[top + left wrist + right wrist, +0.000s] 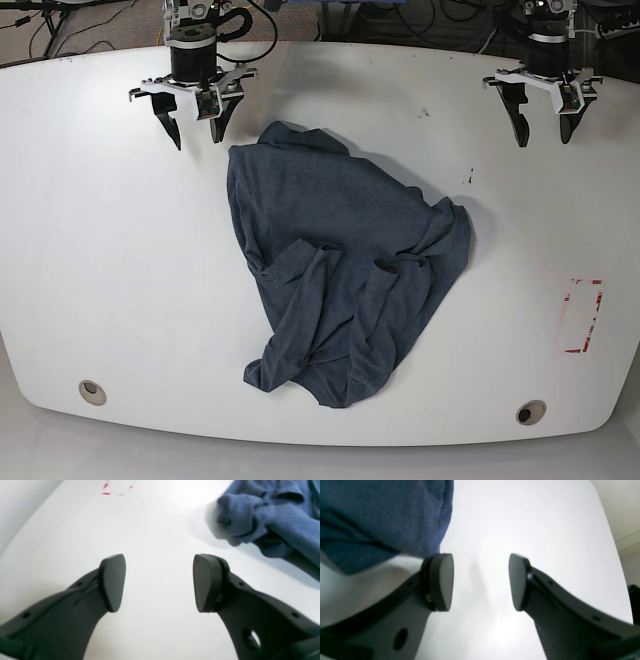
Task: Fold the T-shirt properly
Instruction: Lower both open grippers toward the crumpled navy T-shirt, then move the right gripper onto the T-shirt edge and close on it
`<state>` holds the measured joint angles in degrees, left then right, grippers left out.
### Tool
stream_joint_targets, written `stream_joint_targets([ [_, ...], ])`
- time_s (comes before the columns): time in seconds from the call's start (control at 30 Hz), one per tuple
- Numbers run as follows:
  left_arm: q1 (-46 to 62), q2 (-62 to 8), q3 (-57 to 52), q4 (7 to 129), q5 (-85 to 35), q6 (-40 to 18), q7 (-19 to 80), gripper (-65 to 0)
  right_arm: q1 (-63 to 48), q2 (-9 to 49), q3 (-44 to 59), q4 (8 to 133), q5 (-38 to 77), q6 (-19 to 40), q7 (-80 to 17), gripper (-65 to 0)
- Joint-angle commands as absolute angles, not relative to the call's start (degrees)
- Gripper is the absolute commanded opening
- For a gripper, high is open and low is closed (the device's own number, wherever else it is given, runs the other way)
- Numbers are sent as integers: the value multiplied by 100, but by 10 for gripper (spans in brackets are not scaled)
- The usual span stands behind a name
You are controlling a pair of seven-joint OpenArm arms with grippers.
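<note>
The T-shirt (345, 275) lies crumpled at the centre of the white table (100, 260), while the left gripper (541, 118) at upper right and the right gripper (196, 122) at upper left both hang spread apart, holding nothing

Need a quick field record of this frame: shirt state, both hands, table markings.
garment: T-shirt, dark navy, crumpled in a heap, not folded
garment position: middle of the white table
left hand: left hand, open, nothing between the fingers, apart from the shirt
right hand: right hand, open, holds nothing, just beside the shirt's top edge
contact: neither hand grips the shirt
markings: red dashed rectangle on the table, on the left arm's side
table holes: round hole and another round hole near the front edge
</note>
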<state>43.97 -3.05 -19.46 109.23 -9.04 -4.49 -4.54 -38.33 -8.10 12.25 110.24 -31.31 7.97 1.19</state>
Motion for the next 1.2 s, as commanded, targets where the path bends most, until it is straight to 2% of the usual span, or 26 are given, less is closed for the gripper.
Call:
stream_joint_targets([
  [0.0, 4468, -335, -2001, 11057, -883, -421, -622, -259, -3739, -823, 1190, 11146, -3118, 730, 186, -306],
  [0.13, 4427, -335, -2002, 11038, -887, -422, -611, -259, -3541, -821, 1124, 11158, -3104, 750, 36, -298],
  [0.4, 4056, -395, -1988, 11012, -868, -430, -417, -256, -2835, -830, 886, 11192, -3103, 886, -1019, -245],
  [0.67, 3873, -497, -1915, 11051, -743, -455, -348, -247, -2324, -744, 739, 11207, -2825, 969, -2101, -265],
  [0.87, 3689, -459, -1702, 11064, -609, -471, -327, -244, -2232, -639, 771, 11269, -2025, 918, -2538, -269],
  [1.07, 3614, -447, -1547, 11154, -539, -454, -311, -247, -2215, -585, 760, 11289, -1573, 895, -2526, -266],
  [1.17, 3708, -466, -1392, 11395, -702, -457, -405, -252, -2177, -615, 702, 11239, -1891, 879, -2295, -267],
])
